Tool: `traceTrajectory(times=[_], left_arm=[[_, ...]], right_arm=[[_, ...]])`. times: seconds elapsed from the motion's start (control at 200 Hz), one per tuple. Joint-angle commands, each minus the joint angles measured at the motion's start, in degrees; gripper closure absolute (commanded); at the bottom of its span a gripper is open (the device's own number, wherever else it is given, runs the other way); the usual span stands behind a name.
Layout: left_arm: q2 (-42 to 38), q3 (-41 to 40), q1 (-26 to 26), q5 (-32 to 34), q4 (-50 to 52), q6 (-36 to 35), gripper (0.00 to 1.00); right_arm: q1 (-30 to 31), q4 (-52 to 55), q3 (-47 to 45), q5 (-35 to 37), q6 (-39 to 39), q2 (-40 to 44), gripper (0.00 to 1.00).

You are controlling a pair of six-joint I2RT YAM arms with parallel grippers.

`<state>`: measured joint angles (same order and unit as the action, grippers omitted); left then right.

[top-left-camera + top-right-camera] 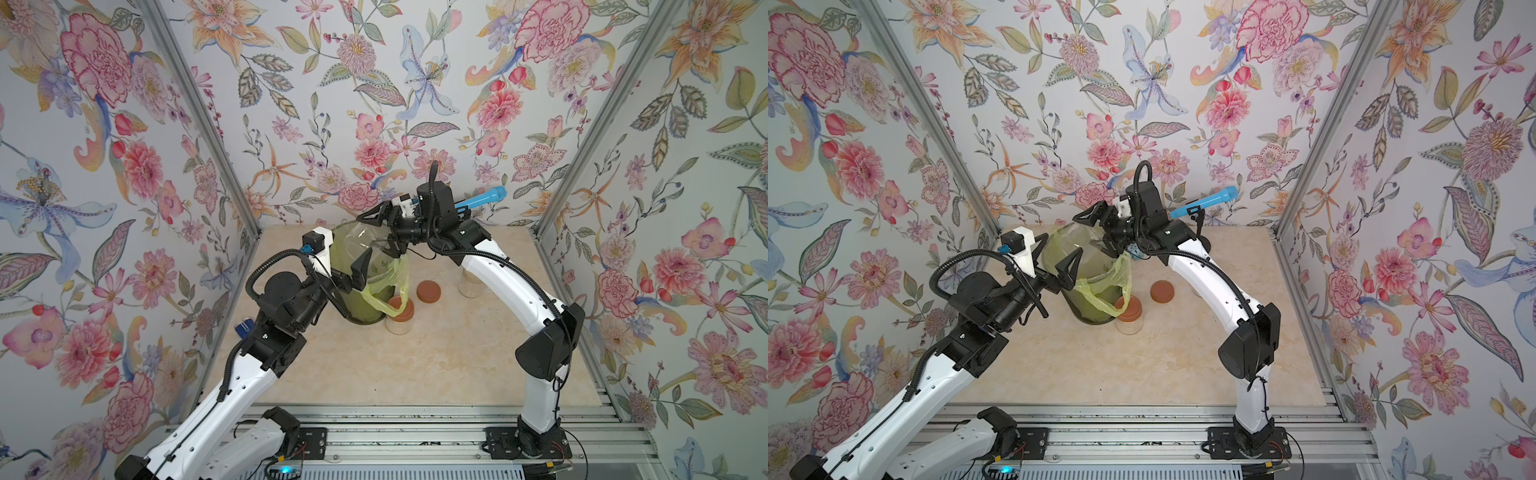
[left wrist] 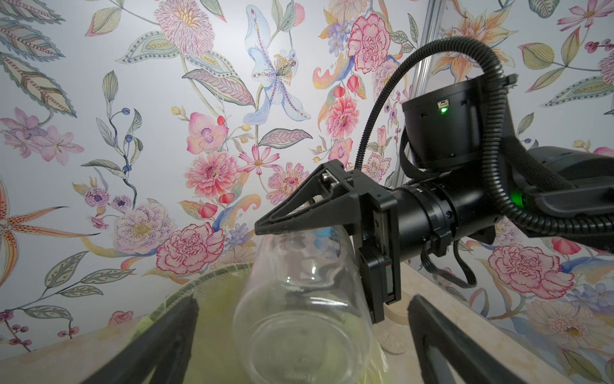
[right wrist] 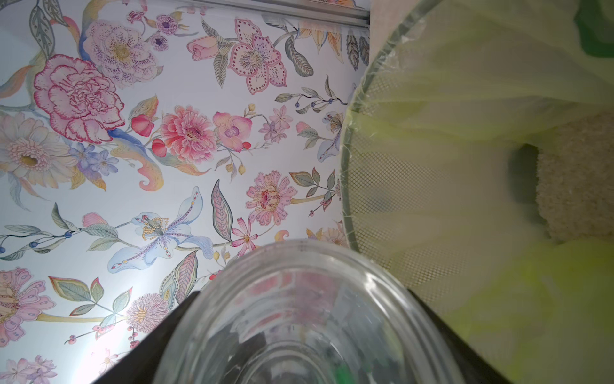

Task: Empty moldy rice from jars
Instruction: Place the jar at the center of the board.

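My right gripper (image 1: 374,235) (image 3: 299,332) is shut on a clear jar (image 1: 357,241) (image 3: 299,319), held tipped on its side over the mouth of the bin (image 1: 365,307). The jar looks empty in both wrist views. A heap of moldy rice (image 3: 578,179) lies inside the bin's yellow-green bag. My left gripper (image 1: 1063,243) (image 2: 302,299) stands open at the bin's near rim, facing the jar's base (image 2: 299,332), apart from it. Another jar (image 1: 400,318) with a reddish-brown lid and rice stands beside the bin. A jar (image 1: 471,284) with rice stands behind my right arm.
A loose reddish-brown lid (image 1: 428,291) lies on the beige tabletop (image 1: 415,365) right of the bin. A blue-handled tool (image 1: 482,198) sticks up at the back wall. Flowered walls close in the left, back and right sides.
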<state>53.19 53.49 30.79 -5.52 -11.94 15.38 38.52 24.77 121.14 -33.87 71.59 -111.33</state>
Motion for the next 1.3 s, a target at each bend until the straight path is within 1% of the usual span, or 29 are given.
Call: traceTrajectory(times=[0.0, 0.305, 0.33, 0.42, 0.65, 0.871, 1.126, 1.151, 1.296], left_arm=[[-0.55, 3.35, 0.59, 0.9, 5.75, -1.43, 0.0], [-2.56, 6.19, 0.61, 1.15, 15.35, -0.31, 0.0], [-2.81, 6.27, 0.59, 1.44, 16.12, -0.12, 0.0], [-3.76, 6.36, 0.64, 2.39, 19.41, 0.34, 0.0], [-6.05, 5.6, 0.65, 2.88, 25.96, 1.96, 0.0], [-9.5, 2.35, 0.59, 2.06, 29.5, 3.89, 0.0], [-12.94, -0.93, 0.64, 1.74, 34.02, 5.2, 0.0], [-13.37, -1.3, 0.59, 1.68, 34.34, 5.44, 0.0], [-16.2, -3.91, 0.6, 1.22, 35.72, 7.4, 0.0]], right_arm=[[-0.19, 2.36, 4.4, -0.7, -5.84, 0.06, 1.0], [-1.04, 9.58, 4.85, 3.29, -17.01, 3.66, 1.0], [-2.74, 10.23, 4.74, 3.85, -18.0, 4.17, 1.0], [-3.1, 12.07, 3.17, 5.99, -21.15, 6.41, 1.0], [-3.45, 12.14, -7.0, 12.36, -26.41, 15.12, 1.0], [-3.19, 12.14, -17.59, 20.09, -31.27, 23.91, 1.0], [-1.79, 12.3, -28.14, 29.69, -34.3, 32.29, 1.0], [0.0, 12.41, -28.95, 30.76, -34.62, 32.92, 1.0], [2.85, 12.63, -33.99, 36.84, -35.87, 36.31, 1.0]])
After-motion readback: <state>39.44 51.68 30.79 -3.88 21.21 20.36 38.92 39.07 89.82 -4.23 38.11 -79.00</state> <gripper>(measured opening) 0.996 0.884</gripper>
